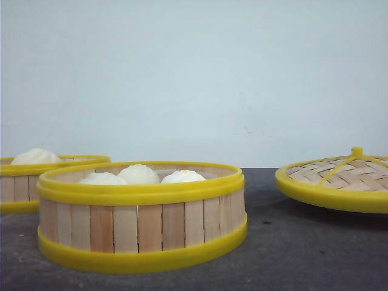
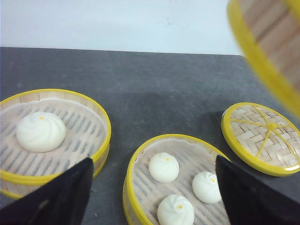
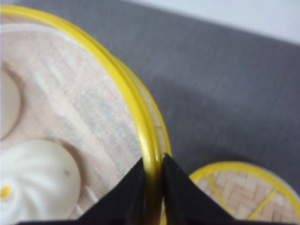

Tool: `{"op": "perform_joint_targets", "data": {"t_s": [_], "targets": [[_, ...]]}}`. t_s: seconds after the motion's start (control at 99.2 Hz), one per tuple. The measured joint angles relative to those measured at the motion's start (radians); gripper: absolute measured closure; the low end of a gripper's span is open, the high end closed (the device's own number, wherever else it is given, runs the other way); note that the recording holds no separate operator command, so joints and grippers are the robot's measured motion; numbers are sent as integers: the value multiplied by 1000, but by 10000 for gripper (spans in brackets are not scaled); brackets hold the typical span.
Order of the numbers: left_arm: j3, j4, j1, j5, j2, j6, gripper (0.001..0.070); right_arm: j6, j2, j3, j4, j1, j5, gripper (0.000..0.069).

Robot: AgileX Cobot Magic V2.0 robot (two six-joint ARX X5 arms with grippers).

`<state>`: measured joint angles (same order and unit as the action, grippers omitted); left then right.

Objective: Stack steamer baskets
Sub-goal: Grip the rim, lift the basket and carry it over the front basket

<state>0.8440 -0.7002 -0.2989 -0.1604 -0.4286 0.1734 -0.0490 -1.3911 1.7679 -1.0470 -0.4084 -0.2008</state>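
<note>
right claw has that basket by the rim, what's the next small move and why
Probably carry it over the three-bun slatted yellow-rimmed basket and lower it. The right claw pinches the rim of a lifted bun-filled basket; the open left claw hovers above, holding nothing.

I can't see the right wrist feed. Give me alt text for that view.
The right gripper is pinched shut on the yellow rim of a steamer basket, which fills most of the view and holds white buns on a cloth liner. Beyond the basket lie the dark grey table and part of the woven bamboo lid.
</note>
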Motion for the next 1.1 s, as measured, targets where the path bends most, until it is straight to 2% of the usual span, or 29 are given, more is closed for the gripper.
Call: {"op": "perform_joint_targets", "data": {"t_s": [0.181, 0.524, 0.676, 1.099], "targets": [[0, 0, 0, -3, 0, 0, 203, 15, 0, -102, 57, -90, 2, 658], [0, 0, 0, -4, 0, 0, 203, -14, -35, -365, 307, -182, 11, 658], [0, -1, 0, -21, 0, 0, 203, -35, -96, -378, 334, -201, 41, 658], [0, -1, 0, -22, 0, 0, 203, -38, -240, -378, 369, -226, 63, 658]]}}
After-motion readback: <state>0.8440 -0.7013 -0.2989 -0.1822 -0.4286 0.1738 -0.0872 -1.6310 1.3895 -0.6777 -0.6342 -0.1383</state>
